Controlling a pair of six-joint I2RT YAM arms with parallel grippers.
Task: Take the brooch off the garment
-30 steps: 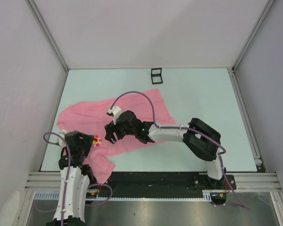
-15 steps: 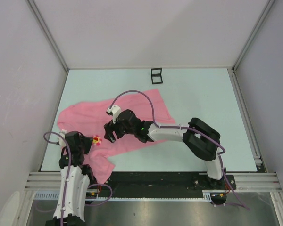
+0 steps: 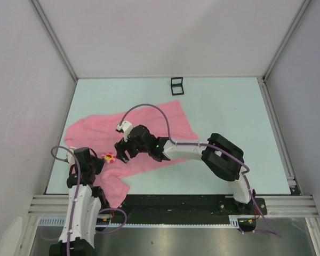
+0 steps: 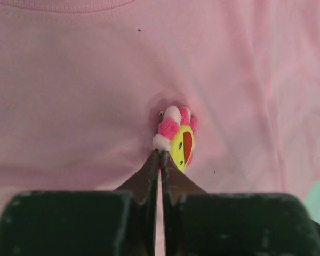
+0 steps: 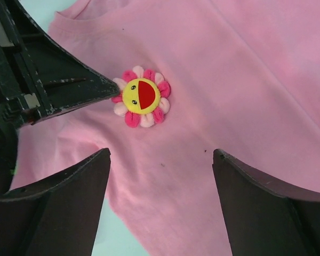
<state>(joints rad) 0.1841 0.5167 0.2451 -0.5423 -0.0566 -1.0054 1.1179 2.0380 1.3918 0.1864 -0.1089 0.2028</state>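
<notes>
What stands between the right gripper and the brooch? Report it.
Nothing visible does. The right gripper is open above the brooch, which lies exposed on the garment. The shut left gripper only touches its petals from one side.

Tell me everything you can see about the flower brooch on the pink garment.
The brooch is a small, plush-looking flower. A ring of deep pink and pale pink petals surrounds a yellow face with two dot eyes and a red open mouth. It sits tilted, face toward the right gripper, on the pink garment, which puckers slightly around it. The left end effector, fingers shut, touches its edge petals; whether it pinches one is unclear. The right end effector is open and not touching it.
</notes>
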